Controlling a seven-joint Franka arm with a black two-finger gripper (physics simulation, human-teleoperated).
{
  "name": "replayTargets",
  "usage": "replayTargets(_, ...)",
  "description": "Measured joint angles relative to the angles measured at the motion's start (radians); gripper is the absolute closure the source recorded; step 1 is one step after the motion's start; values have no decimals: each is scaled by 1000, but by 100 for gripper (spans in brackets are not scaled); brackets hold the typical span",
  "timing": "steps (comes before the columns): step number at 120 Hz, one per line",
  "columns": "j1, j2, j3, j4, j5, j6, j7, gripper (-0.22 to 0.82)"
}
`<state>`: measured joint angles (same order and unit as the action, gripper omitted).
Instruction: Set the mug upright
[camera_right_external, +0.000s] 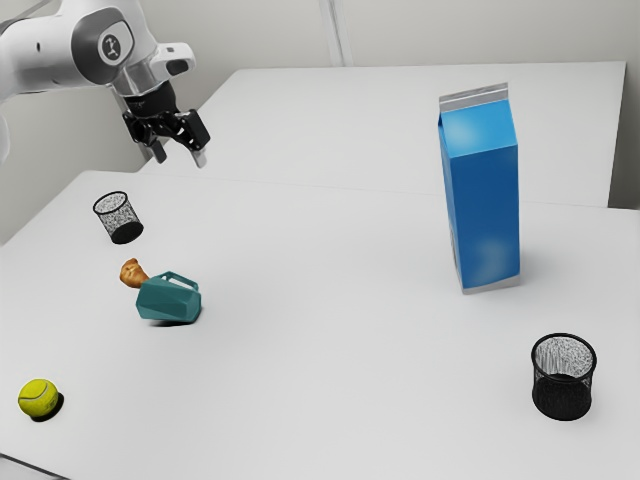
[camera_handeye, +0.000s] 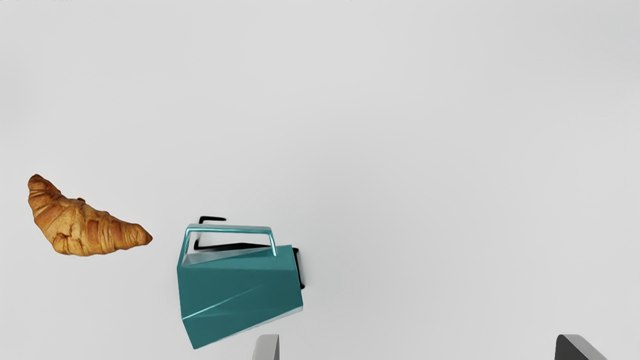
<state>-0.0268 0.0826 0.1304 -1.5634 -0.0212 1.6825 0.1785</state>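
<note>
From the exterior view's left, a ball (camera_right_external: 38, 398) sits on the table (camera_right_external: 330, 400), then come a mesh cup (camera_right_external: 118, 218), a croissant (camera_right_external: 133, 273) and, just beside that but apart from it in the wrist view, the mug (camera_right_external: 168, 302), lying on its side; which end is its mouth is hard to tell. The gripper (camera_right_external: 180, 157) hangs above the table, fingers spread wide with nothing between them. Farther right stand a blue carton (camera_right_external: 482, 200) and another mesh cup (camera_right_external: 563, 392).
</note>
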Motion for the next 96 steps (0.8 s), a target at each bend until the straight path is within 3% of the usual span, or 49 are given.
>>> replayTargets(52, -8, -49, 14, -63, -6, -1, 11, 0)
replayTargets(63, -42, -96, 65, -95, -62, -33, 11, 0)
replayTargets(82, -130, -110, 221, -123, -199, -101, 29, 0)
replayTargets(96, -63, -101, 272, -157, -297, -129, 76, 0)
